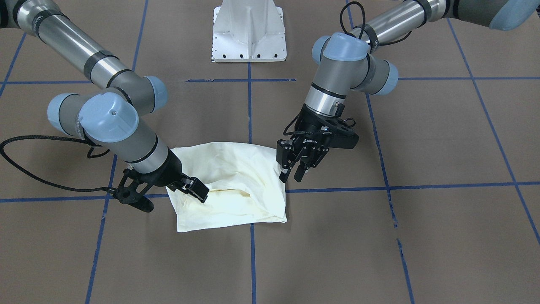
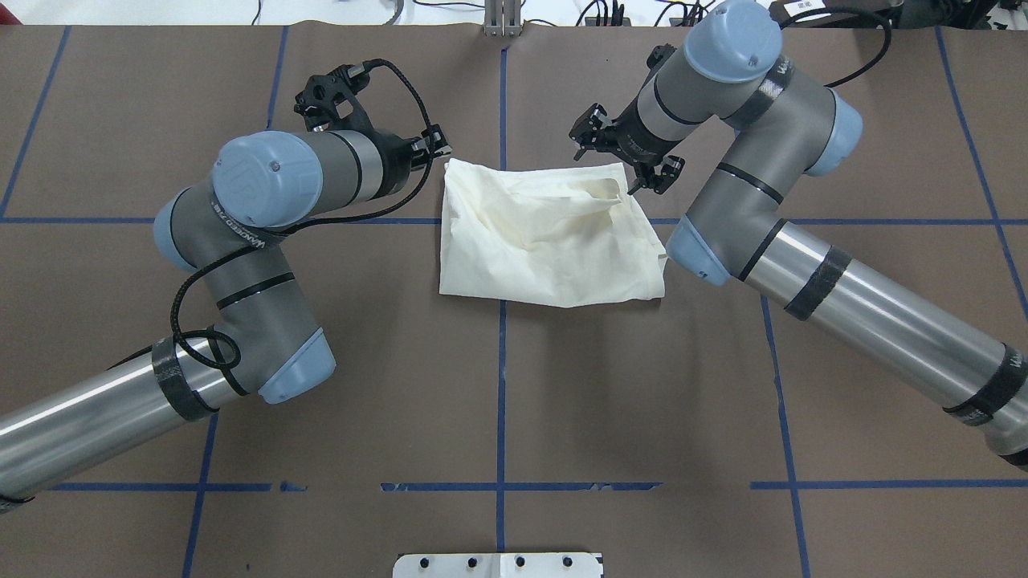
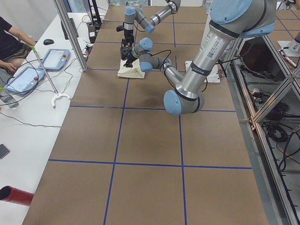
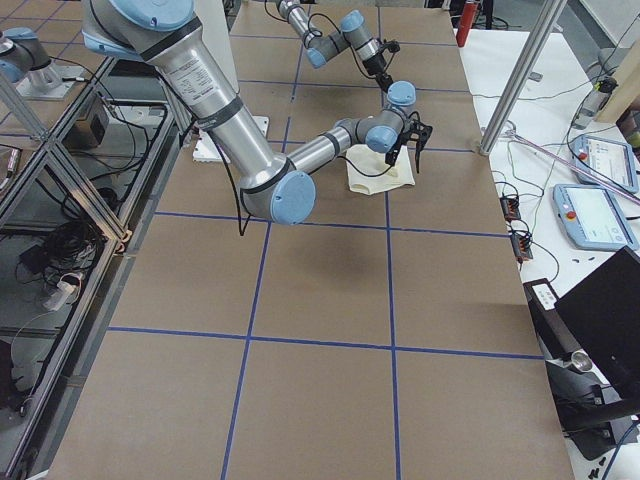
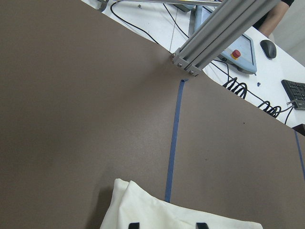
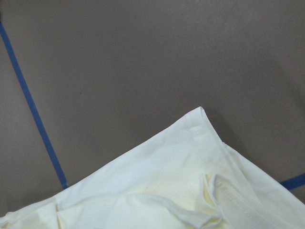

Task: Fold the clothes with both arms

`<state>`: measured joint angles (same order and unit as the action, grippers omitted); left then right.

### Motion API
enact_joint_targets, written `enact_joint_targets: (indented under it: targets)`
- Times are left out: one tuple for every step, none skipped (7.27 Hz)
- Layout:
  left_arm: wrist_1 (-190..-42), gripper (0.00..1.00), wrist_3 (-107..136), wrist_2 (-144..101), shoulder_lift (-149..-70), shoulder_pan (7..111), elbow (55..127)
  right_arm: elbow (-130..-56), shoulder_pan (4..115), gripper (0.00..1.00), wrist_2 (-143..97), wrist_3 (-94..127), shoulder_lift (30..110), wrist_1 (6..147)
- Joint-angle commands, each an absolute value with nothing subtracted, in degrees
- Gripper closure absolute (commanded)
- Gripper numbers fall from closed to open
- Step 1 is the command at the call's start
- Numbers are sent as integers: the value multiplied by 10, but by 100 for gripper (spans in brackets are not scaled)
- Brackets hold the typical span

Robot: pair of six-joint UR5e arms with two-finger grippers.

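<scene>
Mid-tabletop (image 2: 514,385), brown surface with a blue tape grid: cream fabric T-shirt (image 2: 546,249), folded into a rumpled rectangle, plain side up. Overhead view: black two-finger left gripper (image 2: 436,147) at the shirt's 10 o'clock corner, jaws apart, holding nothing. Black right gripper (image 2: 612,160) at the 1 o'clock corner, jaws spread wide, empty.

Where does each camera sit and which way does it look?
Front: across the table, looking down at the shirt; left arm, right arm, base.
Overhead: behind the base, looking down; both arms.
Left side: table's left end; left arm nearest.
Right side: opposite end; right arm nearest.
Left wrist: along the table past the shirt; jaw tips.
Right wrist: down on shirt corner; no arm.
Front and overhead share shirt and arms.
</scene>
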<state>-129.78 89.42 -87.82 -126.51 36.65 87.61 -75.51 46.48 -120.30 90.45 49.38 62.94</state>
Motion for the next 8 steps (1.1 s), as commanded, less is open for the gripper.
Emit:
enact_joint_targets:
  targets:
    - [-1297,50,896,-874,-1260,367,881,-752,451,1,-1164,897,489,633]
    - [-1297,50,895,-874,-1259,367,881,-756,447,6,-1105,824,486,634]
    - [-1297,49,895,-864,-1259,367,880,-755,447,11,-1099,723,487,632]
    - [-1296,49,896,-849,-1259,365,880,-753,447,12,-1099,682,483,633]
    - [-1296,49,896,-848,-1259,365,880,-754,446,17,-1103,668,492,631]
    - [-1296,49,895,-848,-1259,364,880,-753,437,19,-1100,666,492,632]
    - [-1297,49,895,-848,-1259,363,880,-754,432,26,-1106,652,493,632]
    - [-1297,49,895,-847,-1259,363,880,-753,433,35,-1105,605,490,634]
